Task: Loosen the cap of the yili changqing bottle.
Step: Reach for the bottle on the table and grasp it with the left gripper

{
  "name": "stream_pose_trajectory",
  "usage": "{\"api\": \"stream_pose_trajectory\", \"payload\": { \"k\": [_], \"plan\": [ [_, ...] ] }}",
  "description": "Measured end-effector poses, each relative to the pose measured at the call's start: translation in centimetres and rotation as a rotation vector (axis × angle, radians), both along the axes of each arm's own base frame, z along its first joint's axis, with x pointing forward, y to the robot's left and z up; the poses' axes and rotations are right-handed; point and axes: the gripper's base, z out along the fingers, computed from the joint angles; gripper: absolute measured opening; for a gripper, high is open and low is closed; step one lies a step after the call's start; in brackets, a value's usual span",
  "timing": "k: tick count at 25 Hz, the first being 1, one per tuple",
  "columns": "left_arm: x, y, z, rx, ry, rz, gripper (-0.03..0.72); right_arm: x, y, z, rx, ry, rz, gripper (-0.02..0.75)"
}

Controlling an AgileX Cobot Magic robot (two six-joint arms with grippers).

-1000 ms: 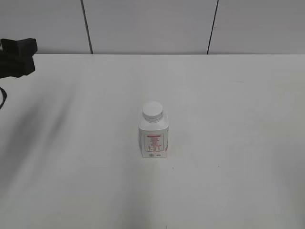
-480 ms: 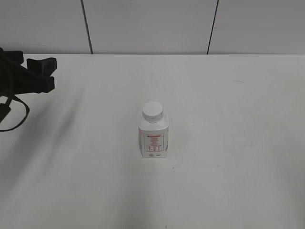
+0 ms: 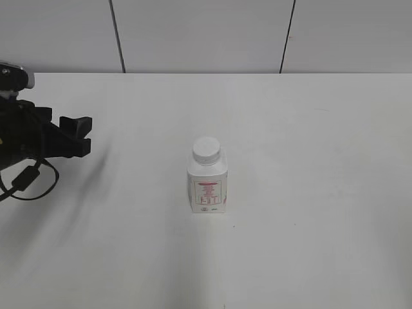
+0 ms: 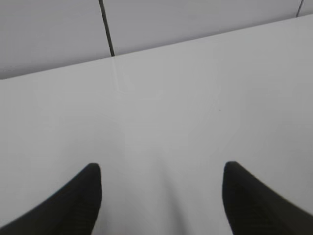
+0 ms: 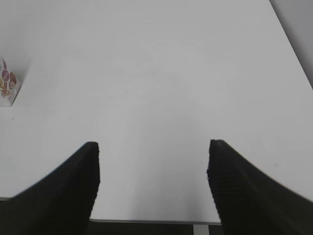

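Observation:
The yili changqing bottle (image 3: 207,185) stands upright in the middle of the white table, its red-pink label facing me. The white cap (image 3: 206,149) sits on its neck. My left gripper (image 3: 76,135) is open and empty at the far left of the exterior view, well left of the bottle. In the left wrist view the left gripper (image 4: 161,169) shows only bare table between its jaws. My right gripper (image 5: 153,145) is open and empty over the table's near edge, out of the exterior view. A corner of the bottle (image 5: 7,85) shows at the right wrist view's left edge.
The white table (image 3: 309,129) ends at a grey panelled wall (image 3: 193,32) at the back. The table's front edge (image 5: 146,221) lies under the right gripper, and its right edge (image 5: 288,39) shows in the right wrist view.
My left gripper has moved right and nearer in the exterior view, toward the bottle. The bottle and cap have not moved.

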Motion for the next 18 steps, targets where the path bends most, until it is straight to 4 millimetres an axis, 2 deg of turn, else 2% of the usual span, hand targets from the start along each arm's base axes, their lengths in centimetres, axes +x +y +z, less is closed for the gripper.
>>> {"api": "stream_pose_trajectory", "payload": {
  "k": [4,8,14,16,18],
  "plan": [
    [0.1,-0.4,-0.3,0.011,-0.018,-0.047,0.474,0.0,0.0,0.0,0.000,0.000,0.000,0.545],
    [0.0,-0.6,-1.0,-0.013,0.003,-0.157,0.412,0.0,0.0,0.0,0.000,0.000,0.000,0.545],
    [1.2,2.0,-2.8,-0.171,-0.069,-0.326,0.392,0.0,0.0,0.0,0.000,0.000,0.000,0.545],
    [1.9,2.7,-3.4,-0.234,-0.057,-0.405,0.393,0.0,0.0,0.0,0.000,0.000,0.000,0.545],
    [2.6,2.6,-4.4,-0.271,-0.003,-0.521,0.398,0.0,0.0,0.0,0.000,0.000,0.000,0.545]
  ]
}}
